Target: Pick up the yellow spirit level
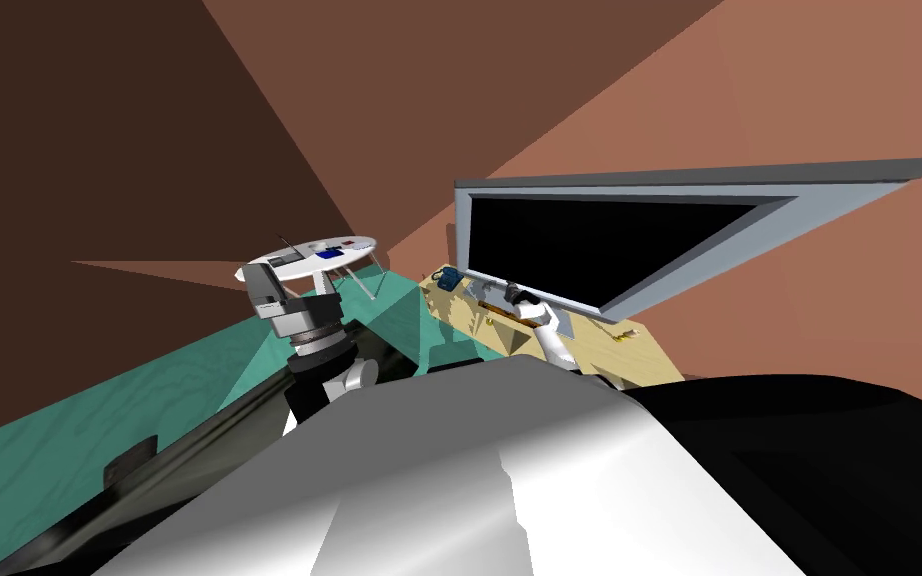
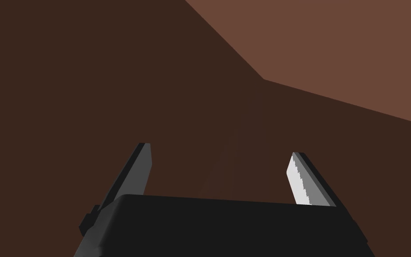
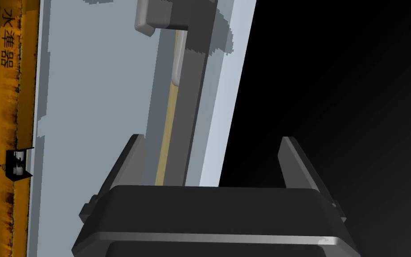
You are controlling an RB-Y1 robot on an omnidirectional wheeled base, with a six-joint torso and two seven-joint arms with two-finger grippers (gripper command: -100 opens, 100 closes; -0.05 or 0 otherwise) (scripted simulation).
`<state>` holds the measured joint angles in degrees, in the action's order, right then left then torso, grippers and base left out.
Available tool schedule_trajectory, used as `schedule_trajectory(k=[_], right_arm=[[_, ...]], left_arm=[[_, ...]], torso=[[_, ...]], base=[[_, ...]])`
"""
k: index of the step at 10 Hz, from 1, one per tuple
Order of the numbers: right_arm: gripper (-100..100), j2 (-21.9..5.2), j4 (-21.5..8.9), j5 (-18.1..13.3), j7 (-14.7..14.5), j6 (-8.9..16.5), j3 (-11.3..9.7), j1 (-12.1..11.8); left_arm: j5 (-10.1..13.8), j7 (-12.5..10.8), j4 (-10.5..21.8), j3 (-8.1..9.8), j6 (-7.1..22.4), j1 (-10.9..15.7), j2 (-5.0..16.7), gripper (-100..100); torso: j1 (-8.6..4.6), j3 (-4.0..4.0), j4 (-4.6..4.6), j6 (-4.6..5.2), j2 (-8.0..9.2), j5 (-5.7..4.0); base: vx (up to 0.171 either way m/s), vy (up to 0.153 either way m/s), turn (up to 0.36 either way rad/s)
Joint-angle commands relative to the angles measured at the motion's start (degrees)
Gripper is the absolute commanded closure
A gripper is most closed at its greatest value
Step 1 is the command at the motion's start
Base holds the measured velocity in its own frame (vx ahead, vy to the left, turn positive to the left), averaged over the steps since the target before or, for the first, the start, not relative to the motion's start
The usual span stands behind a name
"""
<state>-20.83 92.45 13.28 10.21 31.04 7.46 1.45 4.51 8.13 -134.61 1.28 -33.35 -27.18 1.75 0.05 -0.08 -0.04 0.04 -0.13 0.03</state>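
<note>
Right gripper point(image 3: 212, 137), spread wide and empty, faces a grey monitor frame point(image 3: 88, 89). The yellow spirit level point(image 3: 10, 111) lies beside that frame, outside the fingers point(image 3: 129, 160), on the table point(image 1: 639, 365) right of centre in the head view. Left gripper point(image 2: 221, 149) gapes open.

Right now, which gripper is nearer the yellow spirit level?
Right. The right gripper hangs open just beside the spirit level; the left gripper, open too, is held up far off to the left.

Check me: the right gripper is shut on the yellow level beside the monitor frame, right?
Not quite: the right gripper is open, the yellow level lying off to its side beside the monitor frame. The right wrist view shows it.
</note>
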Motion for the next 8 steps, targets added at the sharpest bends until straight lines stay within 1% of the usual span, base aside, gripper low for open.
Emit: schedule_trajectory(k=[1, 2, 3, 4, 5, 6, 7, 8], right_arm=[[-100, -0.3, -0.8, 0.4, 0.1, 1.8, 0.1, 0.3], [-100, -0.9, -3.2, 1.6, 0.9, 4.1, 0.4, 1.8], [-100, -0.9, -3.7, 1.6, 0.9, 5.7, 0.4, 1.8], [-100, -1.5, -5.4, 2.9, 1.7, 7.9, 0.7, 3.1], [-100, -1.5, -6.5, 2.9, 1.7, 9.4, 0.7, 3.1], [-100, -2.0, -9.4, 4.1, 2.5, 10.9, 1.0, 4.4], [-100, -2.0, -9.4, 4.1, 2.5, 12.4, 1.0, 4.4], [-100, -2.0, -9.4, 4.1, 2.5, 13.1, 1.0, 4.4]], left_arm=[[0.0, 0.0, 0.0, 0.0, 0.0, 0.0, 0.0, 0], [0.0, 0.0, 0.0, 0.0, 0.0, 0.0, 0.0, 0], [0.0, 0.0, 0.0, 0.0, 0.0, 0.0, 0.0, 0], [0.0, 0.0, 0.0, 0.0, 0.0, 0.0, 0.0, 0], [0.0, 0.0, 0.0, 0.0, 0.0, 0.0, 0.0, 0], [0.0, 0.0, 0.0, 0.0, 0.0, 0.0, 0.0, 0], [0.0, 0.0, 0.0, 0.0, 0.0, 0.0, 0.0, 0], [0.0, 0.0, 0.0, 0.0, 0.0, 0.0, 0.0, 0]], torso=[[0.0, 0.0, 0.0, 0.0, 0.0, 0.0], [-0.02, 0.04, 0.02, 0.01, 0.07, 0.0], [-0.01, 0.03, 0.02, -0.02, 0.04, 0.0], [-0.02, 0.02, 0.01, 0.0, 0.03, 0.0], [-0.05, -0.02, 0.0, -0.02, -0.04, -0.01], [-0.06, -0.01, -0.01, 0.01, -0.02, -0.02], [-0.06, -0.01, 0.0, -0.01, -0.02, -0.01], [-0.06, 0.0, 0.0, 0.01, -0.01, -0.01]], base=[[0.022, 0.01, -0.004], [0.033, 0.018, 0.075], [0.037, 0.011, 0.037], [0.055, 0.004, 0.073], [0.046, 0.002, 0.034], [0.048, 0.001, 0.06], [0.046, 0.0, 0.036], [0.021, 0.0, -0.006]])
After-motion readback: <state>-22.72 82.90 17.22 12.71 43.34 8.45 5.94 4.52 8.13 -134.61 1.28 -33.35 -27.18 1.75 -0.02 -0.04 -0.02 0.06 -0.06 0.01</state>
